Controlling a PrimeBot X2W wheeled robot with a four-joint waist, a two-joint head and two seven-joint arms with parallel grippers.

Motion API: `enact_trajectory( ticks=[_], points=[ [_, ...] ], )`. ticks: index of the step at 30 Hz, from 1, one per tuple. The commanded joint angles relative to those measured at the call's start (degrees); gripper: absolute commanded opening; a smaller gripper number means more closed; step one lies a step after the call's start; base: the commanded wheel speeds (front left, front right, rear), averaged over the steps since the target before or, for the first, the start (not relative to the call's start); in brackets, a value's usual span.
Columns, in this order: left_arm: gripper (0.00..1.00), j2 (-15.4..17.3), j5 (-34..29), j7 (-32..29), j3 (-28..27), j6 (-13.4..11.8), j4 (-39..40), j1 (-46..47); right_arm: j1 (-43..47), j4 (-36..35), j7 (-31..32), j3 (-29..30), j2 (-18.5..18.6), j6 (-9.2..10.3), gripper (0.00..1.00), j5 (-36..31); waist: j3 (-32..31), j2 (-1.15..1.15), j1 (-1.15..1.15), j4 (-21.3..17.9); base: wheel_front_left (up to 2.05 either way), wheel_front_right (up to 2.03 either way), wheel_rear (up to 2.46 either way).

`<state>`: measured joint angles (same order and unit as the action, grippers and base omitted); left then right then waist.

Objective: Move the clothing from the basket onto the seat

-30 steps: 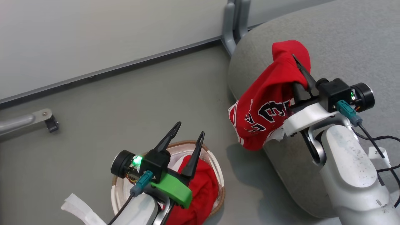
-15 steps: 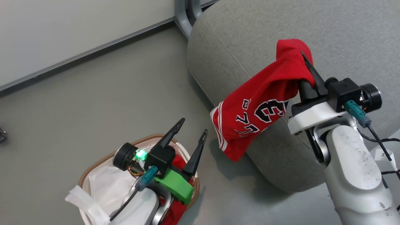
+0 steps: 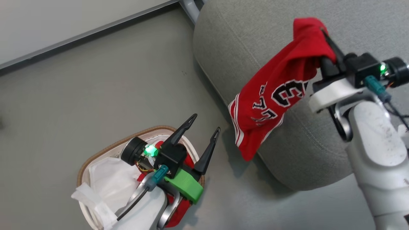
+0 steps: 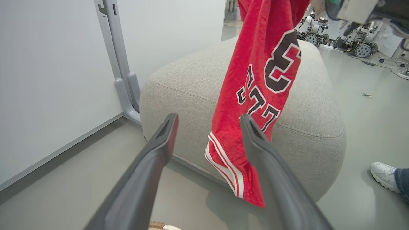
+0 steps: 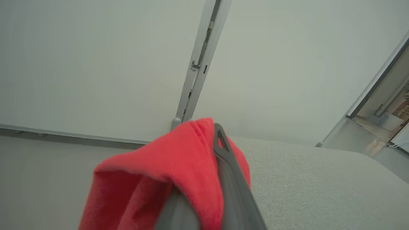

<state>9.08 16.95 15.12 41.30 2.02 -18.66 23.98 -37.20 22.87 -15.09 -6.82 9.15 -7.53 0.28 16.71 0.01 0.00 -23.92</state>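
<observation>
Clamps the jersey [image 3: 274,95] tight in the shut right jaws, dangling below them over the seat [image 3: 249,32] edge for the drop, and hovers the left jaws wide open, empty, above the basket [image 3: 105,150], its other red garment [image 3: 180,212] beneath.

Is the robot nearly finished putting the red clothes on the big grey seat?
Not yet. Done: nothing lies on the visible part of the seat so far. In hand: the right hand is shut on the numbered jersey, which hangs over the seat's edge. Left: set it down, then fetch the other red garment from the basket, where the open left hand hovers.
</observation>
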Motion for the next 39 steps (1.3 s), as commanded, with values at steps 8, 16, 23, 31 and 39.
enact_trajectory(
  ticks=[8,16,23,31,39],
  points=[
    [1.00,0.5,-1.5,-0.3,1.1,0.2,2.0,2.6,-16.1,3.4,3.2,1.1,7.5,0.08,0.00,1.6,5.2,-0.01,0.00,5.4,0.00,0.00,0.00],
    [1.00,1.1,-3.0,-1.9,2.5,0.5,5.3,5.5,-31.9,4.9,11.8,7.1,18.9,0.08,0.00,4.1,11.5,-0.01,0.00,10.6,0.00,0.00,0.00],
    [1.00,1.6,-5.0,-3.3,3.7,1.1,8.2,8.9,-42.1,6.1,16.8,10.5,28.0,0.08,0.00,2.5,17.9,-0.01,0.00,14.7,0.00,0.00,0.00],
    [1.00,2.4,-6.5,-5.5,4.9,1.4,10.8,11.8,-40.4,10.7,17.0,14.7,30.7,0.08,0.00,1.5,24.0,-0.01,0.00,17.0,0.00,0.00,0.00],
    [1.00,4.5,-6.7,-7.9,4.5,0.5,13.1,12.3,-33.2,18.5,12.3,19.4,24.0,0.08,0.00,-0.8,27.8,-0.01,0.00,16.3,0.00,0.00,0.00]
  ],
)
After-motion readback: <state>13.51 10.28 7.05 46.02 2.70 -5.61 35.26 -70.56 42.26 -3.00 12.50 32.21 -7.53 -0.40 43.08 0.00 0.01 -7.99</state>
